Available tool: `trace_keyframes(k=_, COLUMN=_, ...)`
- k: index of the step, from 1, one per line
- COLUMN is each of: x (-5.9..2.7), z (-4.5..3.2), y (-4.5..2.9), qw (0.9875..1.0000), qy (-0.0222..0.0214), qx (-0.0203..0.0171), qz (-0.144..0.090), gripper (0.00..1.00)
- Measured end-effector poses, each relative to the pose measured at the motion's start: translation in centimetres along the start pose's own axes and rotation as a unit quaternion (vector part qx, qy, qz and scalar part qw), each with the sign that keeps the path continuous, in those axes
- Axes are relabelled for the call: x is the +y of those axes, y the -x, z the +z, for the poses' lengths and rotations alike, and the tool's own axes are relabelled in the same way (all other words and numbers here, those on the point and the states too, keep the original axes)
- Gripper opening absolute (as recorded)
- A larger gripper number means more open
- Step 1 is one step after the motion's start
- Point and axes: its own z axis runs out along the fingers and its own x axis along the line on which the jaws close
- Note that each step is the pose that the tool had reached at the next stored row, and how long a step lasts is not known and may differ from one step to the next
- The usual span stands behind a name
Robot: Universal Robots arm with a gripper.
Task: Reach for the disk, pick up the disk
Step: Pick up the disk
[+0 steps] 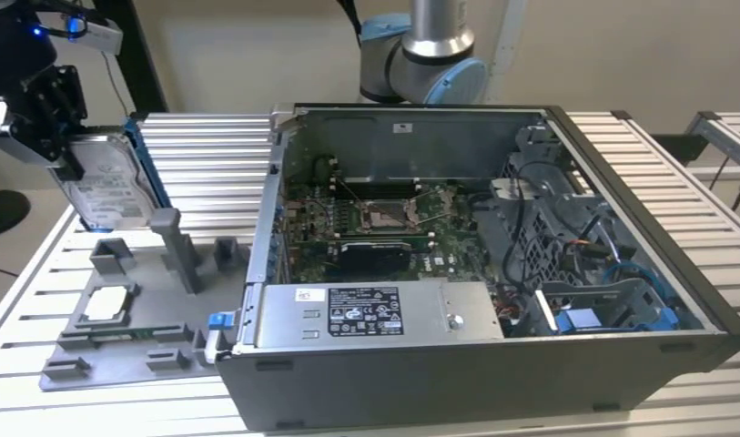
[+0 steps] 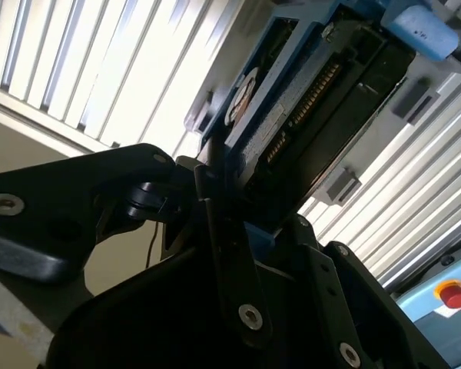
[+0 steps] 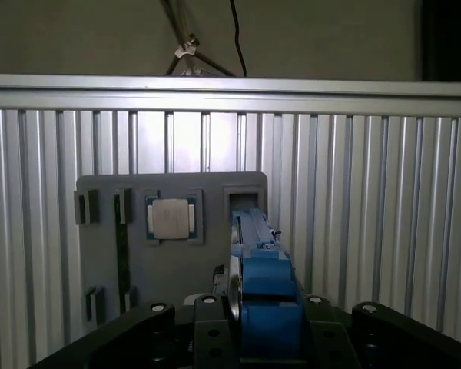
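Hanging on edge above the grey tray (image 1: 163, 319), the disk (image 1: 106, 187) is up in the air at the exterior view's left, silver face and white label turned toward the camera, blue frame running down its far side. The gripper (image 1: 72, 157) has it from above, the black fingers closed tight on its upper end with one on each flat face. In the first wrist view the disk (image 3: 265, 284) shows edge-on, a blue strip rising from between the fingers, and beyond it the tray's rectangular slot (image 3: 246, 201) stands empty, just beside the small square chip (image 3: 171, 219) in its pocket. The second wrist view looks along the dark underside of the disk (image 2: 307, 92), connector pins showing. So by my reading the reach is over and the pick-up is all but made: the disk looks clear of the tray, though whether its lower edge touches anything I can't quite tell. The grey post (image 1: 176, 246) stands just beside it and the open computer case (image 1: 467, 364) sits well apart toward the exterior view's right. Any further move, I'd say, calls for a firm clamp and care around that post, since a drive held by one end could swing or slip.
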Motion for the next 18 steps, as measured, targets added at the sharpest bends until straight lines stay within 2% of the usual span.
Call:
trace_keyframes(k=3, x=-0.01, z=-0.52, y=0.02, qw=1.0, qy=-0.0015, qx=-0.0001, qz=0.0, gripper=0.0)
trace_keyframes(k=18, x=-0.03, z=-3.03, y=0.09, qw=1.0, qy=-0.0009, qx=-0.0001, qz=0.0, gripper=0.0)
